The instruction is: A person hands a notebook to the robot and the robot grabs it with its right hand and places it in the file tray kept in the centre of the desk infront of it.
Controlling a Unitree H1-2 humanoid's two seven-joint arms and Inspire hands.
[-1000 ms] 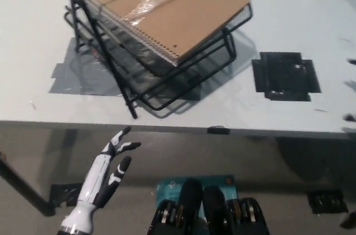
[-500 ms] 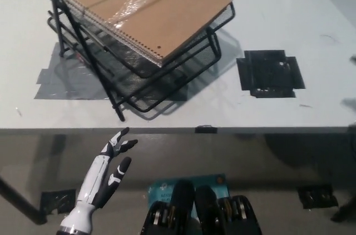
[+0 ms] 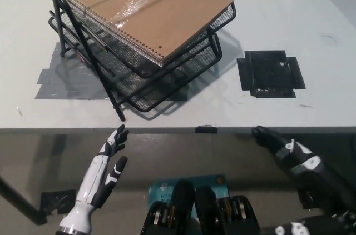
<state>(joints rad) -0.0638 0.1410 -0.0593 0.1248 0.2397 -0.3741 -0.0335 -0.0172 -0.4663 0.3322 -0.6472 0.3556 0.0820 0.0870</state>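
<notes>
Right hand (image 3: 292, 154) open, left hand (image 3: 108, 160) open; one notebook (image 3: 147, 10) in tray (image 3: 167, 79).

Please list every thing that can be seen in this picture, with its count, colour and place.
notebook: one, brown, spiral-bound, lying in the top tier of the file tray.
file tray: one, black wire mesh, tiered, on the desk's left half.
desk: one, white, filling the upper picture.
grey tape: one patch, under the tray's left side.
black tape: one patch, right of the tray.
left robot hand: white, open, lower left, below the desk edge.
right robot hand: black, open, lower right.
</notes>
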